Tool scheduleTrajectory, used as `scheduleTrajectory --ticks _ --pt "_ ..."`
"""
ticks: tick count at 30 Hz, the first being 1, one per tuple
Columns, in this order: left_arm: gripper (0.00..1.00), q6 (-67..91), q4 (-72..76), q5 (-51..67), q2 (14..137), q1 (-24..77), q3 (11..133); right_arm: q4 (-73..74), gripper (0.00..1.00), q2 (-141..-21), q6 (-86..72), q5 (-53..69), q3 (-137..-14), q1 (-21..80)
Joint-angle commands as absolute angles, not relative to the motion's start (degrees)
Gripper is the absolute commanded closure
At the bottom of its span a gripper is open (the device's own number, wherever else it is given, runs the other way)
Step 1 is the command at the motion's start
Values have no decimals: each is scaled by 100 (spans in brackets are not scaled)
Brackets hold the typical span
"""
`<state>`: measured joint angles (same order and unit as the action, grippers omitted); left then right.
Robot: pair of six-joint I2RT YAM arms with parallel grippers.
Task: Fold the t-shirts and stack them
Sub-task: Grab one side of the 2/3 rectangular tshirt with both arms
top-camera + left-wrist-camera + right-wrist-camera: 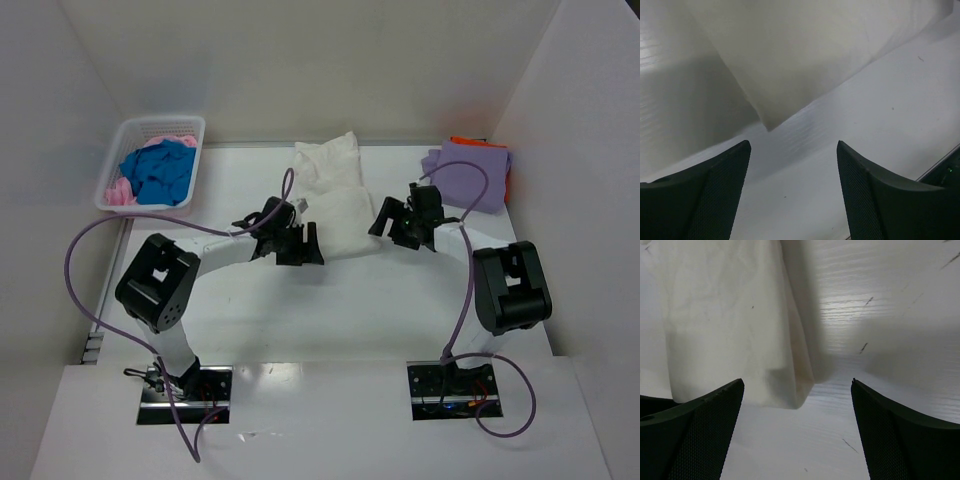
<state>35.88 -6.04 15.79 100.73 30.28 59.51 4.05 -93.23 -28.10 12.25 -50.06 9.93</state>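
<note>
- Left gripper (793, 146): jaws wide apart, nothing between them. It sits low over the bare table (330, 310), with the near left corner of the cream-white t-shirt (790, 55) just ahead of the fingertips and not touching them.
- Right gripper (797, 384): also wide open and holding nothing. The shirt's near right corner lies just ahead and slightly to the left of the gap, flat on the table.
- The cream-white t-shirt is at table centre as a narrowed, elongated strip running away from the arms, so it looks partly folded.
- Lavender-purple t-shirt (470, 175): folded at the far right, lying on top of the orange t-shirt (509, 182). I read this as the stack.
- Blue t-shirt (160, 170) and pink t-shirt (118, 193): bunched in the white lattice basket (152, 122) at the far left, not yet folded.
- Step in hand, as I judge it: folding the cream shirt, between grasps.
- Next move calls for both grippers to advance, pinch a near corner each, then carry the hem evenly toward the far end.
</note>
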Motion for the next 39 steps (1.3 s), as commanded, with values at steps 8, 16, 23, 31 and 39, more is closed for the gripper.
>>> scheduleTrajectory --ticks 8,16,23,31,39 --pt "32 4385 185 721 10116 3234 5889 18 13 -9492 -2865 1485 -5098 1195" --pt "33 4386 185 598 10467 3234 6082 70 23 -9624 -2918 1485 -5150 1195" --pt "38 4438 185 360 10521 3234 6082 -35 37 -9624 -3023 1608 -5045 1195" --pt "40 4438 246 413 10652 3234 6196 -88 48 -9747 -3138 1608 -5045 1441" --pt "58 4438 246 360 10652 3112 6196 -141 57 -9914 -3138 1608 -5045 1494"
